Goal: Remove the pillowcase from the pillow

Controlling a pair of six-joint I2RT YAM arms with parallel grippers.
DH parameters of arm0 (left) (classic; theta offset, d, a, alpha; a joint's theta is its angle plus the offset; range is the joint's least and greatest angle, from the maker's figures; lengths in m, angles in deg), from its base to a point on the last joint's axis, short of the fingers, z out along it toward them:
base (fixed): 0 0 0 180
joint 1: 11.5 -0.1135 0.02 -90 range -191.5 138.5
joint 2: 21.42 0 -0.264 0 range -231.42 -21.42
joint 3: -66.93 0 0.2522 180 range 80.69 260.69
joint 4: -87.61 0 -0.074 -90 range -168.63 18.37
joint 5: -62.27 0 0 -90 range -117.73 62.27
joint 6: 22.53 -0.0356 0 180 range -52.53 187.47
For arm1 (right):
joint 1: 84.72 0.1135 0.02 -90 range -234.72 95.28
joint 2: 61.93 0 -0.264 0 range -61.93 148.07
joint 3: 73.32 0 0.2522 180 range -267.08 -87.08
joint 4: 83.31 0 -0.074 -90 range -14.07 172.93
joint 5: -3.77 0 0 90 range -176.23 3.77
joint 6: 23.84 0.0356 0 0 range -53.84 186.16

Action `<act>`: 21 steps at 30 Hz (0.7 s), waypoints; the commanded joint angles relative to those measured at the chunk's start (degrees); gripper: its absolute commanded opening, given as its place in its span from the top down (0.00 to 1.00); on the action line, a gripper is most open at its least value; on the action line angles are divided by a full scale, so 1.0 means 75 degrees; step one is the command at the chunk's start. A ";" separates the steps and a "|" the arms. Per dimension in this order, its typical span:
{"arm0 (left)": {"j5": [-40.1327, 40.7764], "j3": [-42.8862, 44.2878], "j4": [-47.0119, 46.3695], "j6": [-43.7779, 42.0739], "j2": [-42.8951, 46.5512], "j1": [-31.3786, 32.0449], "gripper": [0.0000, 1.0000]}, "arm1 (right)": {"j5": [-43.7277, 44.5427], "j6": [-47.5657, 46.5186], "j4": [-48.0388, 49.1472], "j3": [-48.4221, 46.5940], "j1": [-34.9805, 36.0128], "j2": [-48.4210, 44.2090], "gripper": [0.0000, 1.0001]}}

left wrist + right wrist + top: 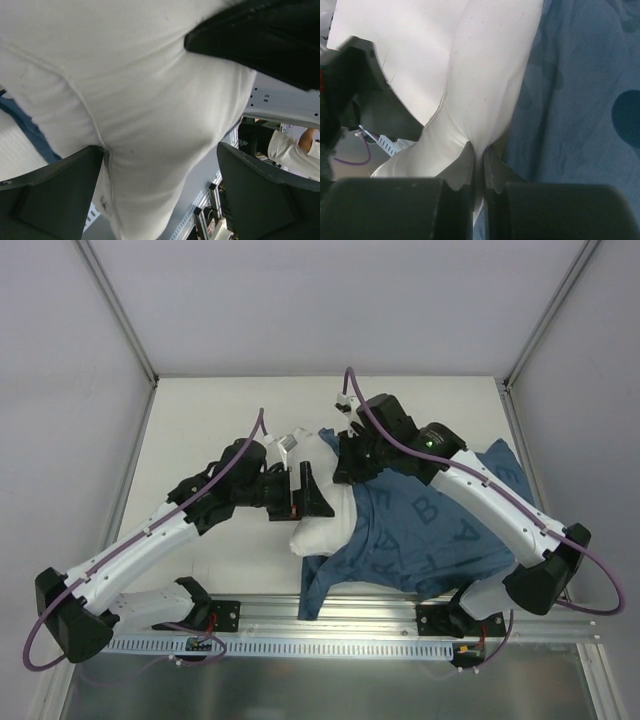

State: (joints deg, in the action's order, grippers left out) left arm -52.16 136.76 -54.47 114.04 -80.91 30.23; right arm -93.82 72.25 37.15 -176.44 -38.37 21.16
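Note:
The white pillow [322,525] lies mid-table with its left end bare. The blue lettered pillowcase [430,530] covers its right part and trails toward the front edge. My left gripper [312,490] is open around the bare end. In the left wrist view [160,195] the pillow [150,100] bulges between the wide-apart fingers [50,195], and a blue strip of pillowcase [30,130] shows at the left. My right gripper [347,465] sits at the pillowcase's open edge. In the right wrist view [480,155] it is shut on a fold of pillow fabric [485,75], with the pillowcase [580,100] beside it.
The white table [220,420] is walled in by a metal-framed enclosure. An aluminium rail [330,645] with the arm bases runs along the near edge. A person in a white shirt [295,150] shows beyond the table in the left wrist view.

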 commanded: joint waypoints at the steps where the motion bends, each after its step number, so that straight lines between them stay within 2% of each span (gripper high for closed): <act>1: -0.0259 0.0128 -0.0982 0.0038 -0.0669 0.0154 0.01 | -0.0206 0.0313 0.0620 -0.0764 0.0218 0.0042 0.99; 5: -0.0270 0.0527 -0.1287 -0.0103 -0.1617 0.0201 0.03 | -0.0077 0.0313 0.0293 -0.0999 0.0383 0.0183 0.99; 6: -0.0282 0.0632 -0.1311 -0.0138 -0.1678 0.0201 0.11 | -0.0031 0.0325 0.0210 -0.1022 0.0371 0.0195 0.99; 7: -0.0259 0.0679 -0.1323 -0.0197 -0.1701 0.0201 0.42 | 0.0190 0.0267 0.0070 -0.1092 0.0371 0.0195 0.90; 8: -0.0201 0.0691 -0.1323 -0.0209 -0.1690 0.0201 0.67 | 0.0355 0.0220 -0.0244 -0.1139 0.0348 0.0160 0.74; 9: -0.0003 0.0633 -0.1312 -0.0220 -0.1644 0.0201 0.94 | 0.0530 0.0173 -0.0422 -0.1186 0.0313 0.0113 0.40; 10: 0.0068 0.0552 -0.1312 -0.0163 -0.1573 0.0166 1.00 | 0.0845 0.0126 -0.0551 -0.1256 0.0266 0.0032 0.26; 11: 0.0162 0.0435 -0.1323 -0.0104 -0.1387 0.0073 1.00 | 0.0953 0.0056 -0.0784 -0.1280 0.0150 -0.0213 0.04; 12: 0.0267 0.0329 -0.1312 -0.0045 -0.1258 0.0026 1.00 | 0.1047 0.0021 -0.0868 -0.1292 0.0079 -0.0354 0.01; 16: 0.0550 -0.0479 -0.1312 0.0329 -0.0334 -0.0641 1.00 | 0.2006 -0.0167 -0.1278 -0.1082 -0.0378 -0.1291 0.04; 17: 0.0526 -0.0620 -0.1335 0.0388 -0.0157 -0.1084 1.00 | 0.2078 -0.0202 -0.1314 -0.0756 -0.0634 -0.1502 0.04; 21: 0.0421 -0.1171 -0.1300 0.0471 0.0524 -0.1978 1.00 | 0.2419 -0.0191 -0.1501 0.0241 -0.1327 -0.2393 0.04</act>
State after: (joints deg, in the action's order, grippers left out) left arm -49.82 129.15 -60.79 115.98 -81.63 19.57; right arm -80.01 71.46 30.14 -178.95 -45.65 6.93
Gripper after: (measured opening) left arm 0.071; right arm 0.967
